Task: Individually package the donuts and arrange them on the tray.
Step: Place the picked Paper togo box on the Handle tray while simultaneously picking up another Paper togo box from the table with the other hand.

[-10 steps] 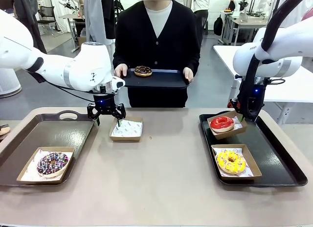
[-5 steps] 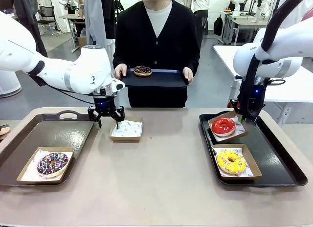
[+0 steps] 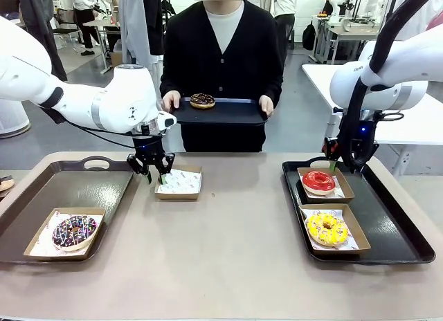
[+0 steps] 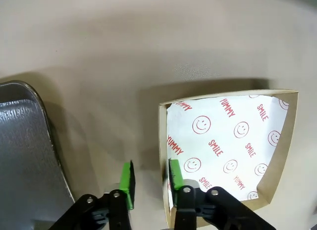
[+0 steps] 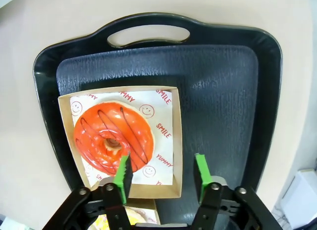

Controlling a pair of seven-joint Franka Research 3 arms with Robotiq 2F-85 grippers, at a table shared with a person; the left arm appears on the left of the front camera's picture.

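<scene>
On the right black tray (image 3: 405, 227), the glossy red donut (image 3: 318, 181) sits in its brown cardboard box (image 5: 171, 141) beneath the right gripper (image 5: 160, 176), jaws spread apart. The left gripper (image 4: 149, 183) straddles the empty box's (image 4: 283, 155) wall. The yellow sprinkled donut (image 3: 327, 228) lies nearby.

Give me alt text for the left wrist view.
The left hand straddles the near wall of an empty cardboard box lined with white smiley-print paper, one green pad inside, one outside. The box sits on the beige table; a dark tray corner lies alongside.
</scene>
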